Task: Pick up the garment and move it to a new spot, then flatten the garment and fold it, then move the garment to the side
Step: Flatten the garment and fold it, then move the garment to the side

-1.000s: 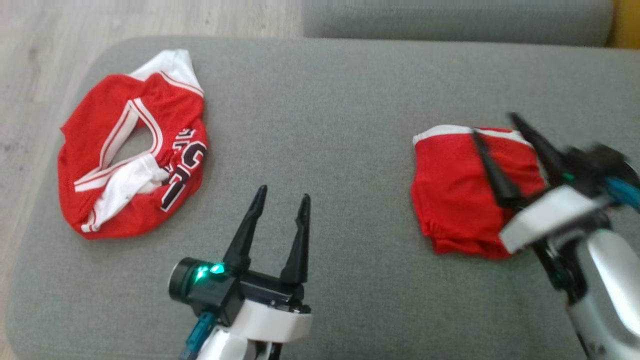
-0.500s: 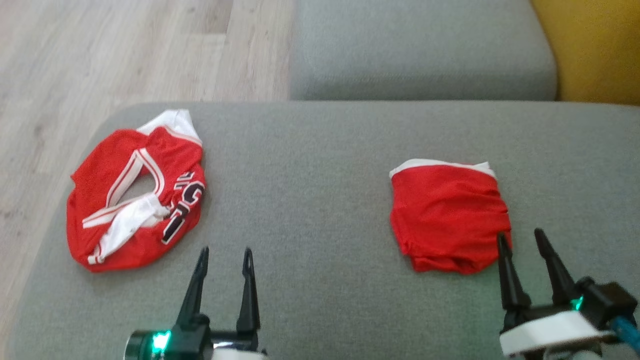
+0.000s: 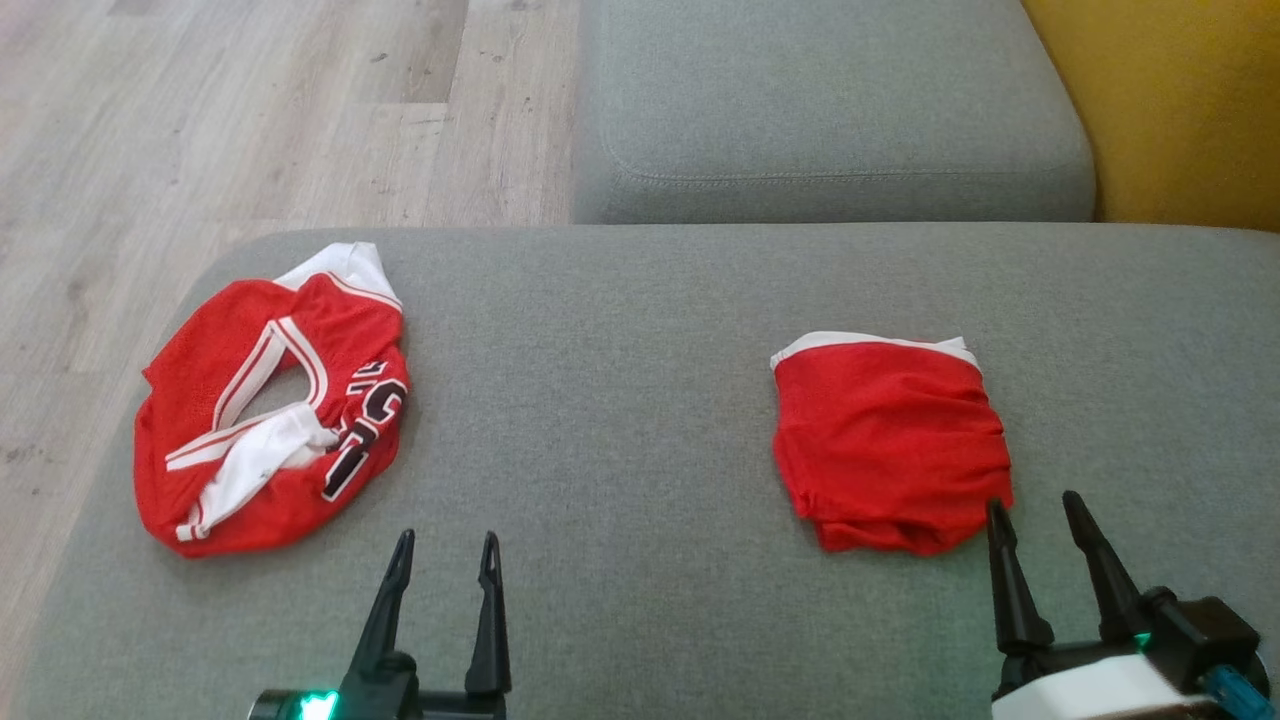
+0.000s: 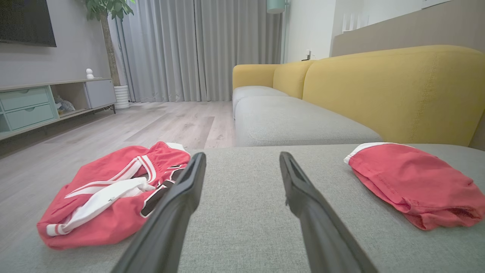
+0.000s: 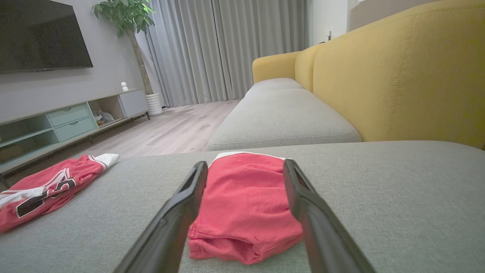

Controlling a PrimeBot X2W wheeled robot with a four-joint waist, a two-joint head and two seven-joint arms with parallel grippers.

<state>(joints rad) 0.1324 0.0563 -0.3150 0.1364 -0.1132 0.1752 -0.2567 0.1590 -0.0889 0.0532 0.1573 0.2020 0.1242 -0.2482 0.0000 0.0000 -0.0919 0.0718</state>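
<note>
The folded red garment [image 3: 890, 440] lies flat on the grey cushion [image 3: 640, 320], with its white hem along the far edge. The right tool [image 3: 1032, 502] sits just beside the garment's near right corner, fingers spread and holding nothing. In the right wrist view the garment lies ahead between the fingers. The left tool [image 3: 445, 540] stands well to the left of the garment, also released and empty. Farther left of the garment, a crumpled red jersey [image 3: 270, 400] rests on the same cushion.
</note>
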